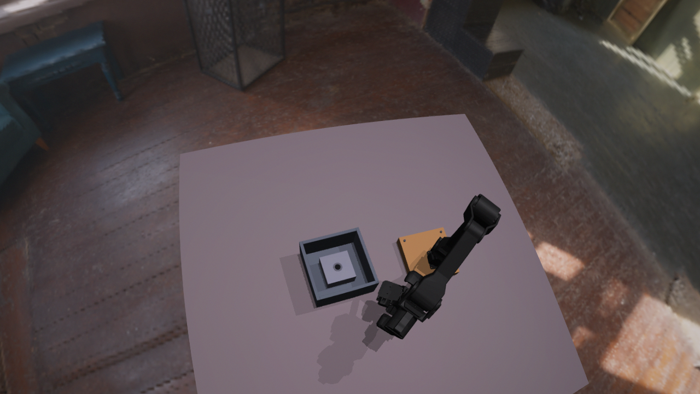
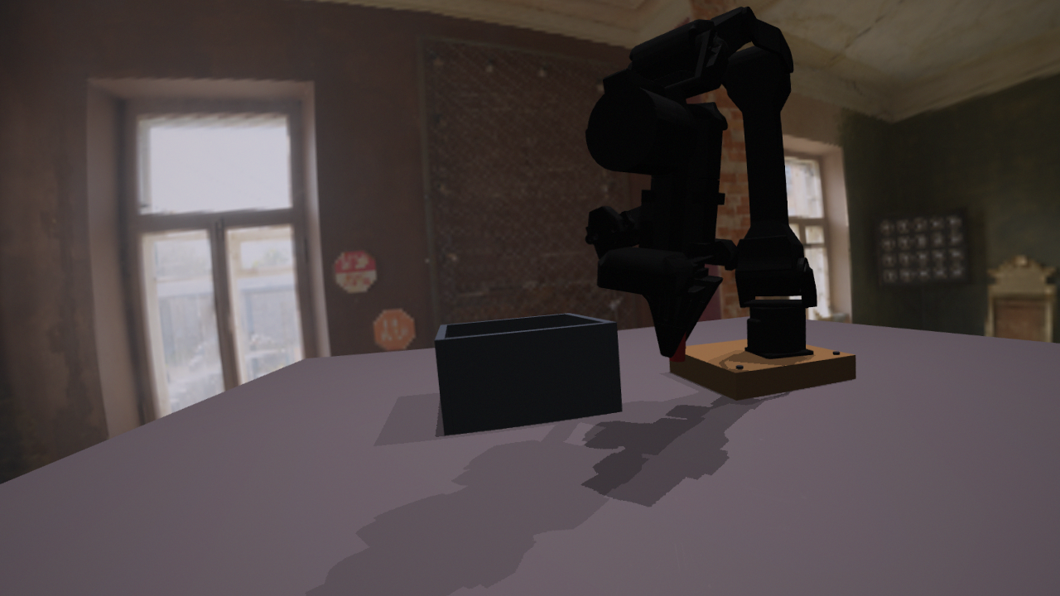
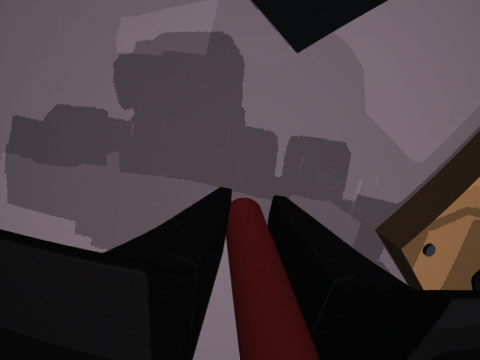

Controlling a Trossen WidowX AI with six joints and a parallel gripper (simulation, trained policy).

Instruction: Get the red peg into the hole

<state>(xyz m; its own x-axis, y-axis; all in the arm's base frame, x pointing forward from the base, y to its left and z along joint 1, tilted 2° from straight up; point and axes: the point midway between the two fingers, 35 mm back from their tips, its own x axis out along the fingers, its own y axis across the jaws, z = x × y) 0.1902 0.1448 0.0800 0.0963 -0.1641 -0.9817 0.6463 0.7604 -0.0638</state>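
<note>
Tool (image 2: 676, 351) (image 3: 250, 204) pointing down, beside box (image 1: 309, 279) (image 2: 530, 377)

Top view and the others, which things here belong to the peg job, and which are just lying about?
For the job:
- red peg, between the gripper's fingers
- open box
- holed plate
- wooden base, supporting the arm

Not involved:
- blue bench
- mesh stand
- round signs

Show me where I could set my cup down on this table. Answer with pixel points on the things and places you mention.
In the top view, room shows on the table (image 1: 234, 210) (image 2: 185, 503) (image 3: 425, 90) between the box (image 1: 342, 295) (image 2: 530, 377) (image 3: 320, 20) and the left edge, and above the box. It's crowded right of the box, around the wooden base (image 1: 413, 241) (image 2: 789, 380) (image 3: 445, 240) and the fingers (image 2: 671, 319) gripping the red peg (image 2: 679, 351) (image 3: 260, 270).
</note>
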